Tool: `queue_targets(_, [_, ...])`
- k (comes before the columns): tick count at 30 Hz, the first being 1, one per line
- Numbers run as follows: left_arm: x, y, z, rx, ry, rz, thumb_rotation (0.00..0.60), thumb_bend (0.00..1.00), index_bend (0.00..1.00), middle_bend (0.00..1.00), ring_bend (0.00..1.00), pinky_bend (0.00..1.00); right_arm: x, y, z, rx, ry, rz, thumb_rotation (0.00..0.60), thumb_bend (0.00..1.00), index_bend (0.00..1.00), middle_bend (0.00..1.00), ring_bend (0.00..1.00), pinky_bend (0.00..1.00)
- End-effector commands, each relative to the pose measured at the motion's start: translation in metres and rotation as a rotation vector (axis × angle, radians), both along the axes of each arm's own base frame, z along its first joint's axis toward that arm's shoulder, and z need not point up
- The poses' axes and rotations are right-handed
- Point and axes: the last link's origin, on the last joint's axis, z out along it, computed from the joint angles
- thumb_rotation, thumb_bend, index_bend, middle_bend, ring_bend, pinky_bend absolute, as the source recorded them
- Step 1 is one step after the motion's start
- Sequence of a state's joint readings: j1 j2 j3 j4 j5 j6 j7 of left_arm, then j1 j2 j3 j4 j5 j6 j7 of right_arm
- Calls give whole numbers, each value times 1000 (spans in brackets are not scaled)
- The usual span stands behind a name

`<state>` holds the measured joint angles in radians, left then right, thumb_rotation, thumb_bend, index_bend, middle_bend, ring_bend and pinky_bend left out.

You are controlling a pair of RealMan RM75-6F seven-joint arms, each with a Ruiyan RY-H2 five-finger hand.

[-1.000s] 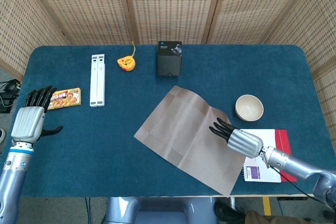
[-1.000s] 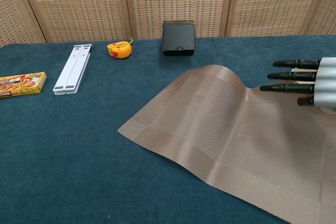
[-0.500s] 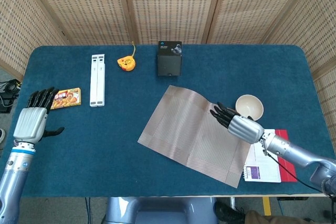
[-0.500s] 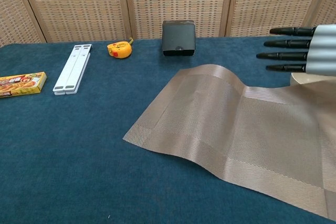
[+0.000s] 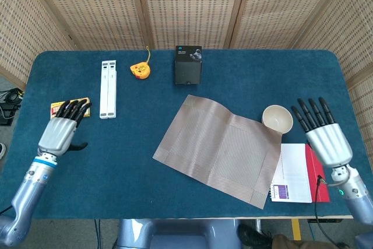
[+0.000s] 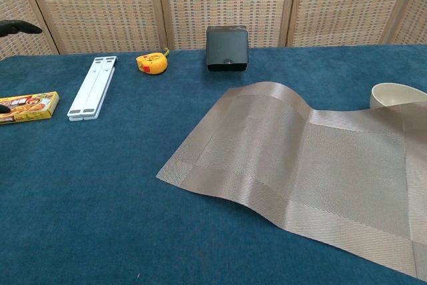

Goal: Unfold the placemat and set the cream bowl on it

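The placemat [image 5: 218,147] lies opened out on the blue tabletop [image 5: 134,161], right of its middle and turned at an angle, one corner pointing toward the far edge and another reaching close to the near edge. It does not lie quite flat: a low ridge runs across it near its far end, plain in the chest view. The cream bowl [image 5: 277,118] stands upright just beside the placemat's right corner; the mat's edge rises against its side, and the bowl itself rests on the cloth of the tabletop rather than on the mat.

The right hand [image 5: 325,135] is over the right edge of the tabletop, just right of the bowl, its fingers straight and spread, holding nothing. Below it a white sheet [image 5: 292,173] lies on a red folder [image 5: 317,170] near the near right corner, its left edge against the mat.

The left hand [image 5: 61,129] is near the left edge, fingers stretched out and apart, empty, with its fingertips over a yellow packet [image 6: 27,107].

Along the far edge lie a white folded stand [image 5: 108,88], a yellow tape measure [image 5: 140,70] and a black box [image 5: 188,65], all well apart from the placemat except the box, which is near its far corner.
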<state>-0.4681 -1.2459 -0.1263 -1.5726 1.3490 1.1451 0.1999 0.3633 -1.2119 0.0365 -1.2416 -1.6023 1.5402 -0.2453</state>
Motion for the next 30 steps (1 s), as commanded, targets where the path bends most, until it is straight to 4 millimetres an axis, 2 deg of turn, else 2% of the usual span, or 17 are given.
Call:
queue_targets(1, [19,19,-31,-98,43,-145,600,0,0,0,0,0,-10,23,-7,-20,-189,-80,600,0,0,0,0,0])
queue_targets(9, [52,34,-90,-297,118,-399,600,0,3,0,0,0,-12,43,-28,-20,-337,-111,600,0,0,0,0,0])
queue_targets(15, [66,33,-127,-392,136,-456,600,0,72,0,0,0,-15,45,-32,-19,-329,-115,600,0,0,0,0,0])
queue_targets(23, [77,38,-154,-419,168,-485,600,0,110,0,0,0,-14,45,-31,-33,-325,-100,600,0,0,0,0,0])
queue_targets(30, [82,43,-163,-415,193,-492,600,0,111,0,0,0,-13,46,-30,-35,-334,-98,600,0,0,0,0,0])
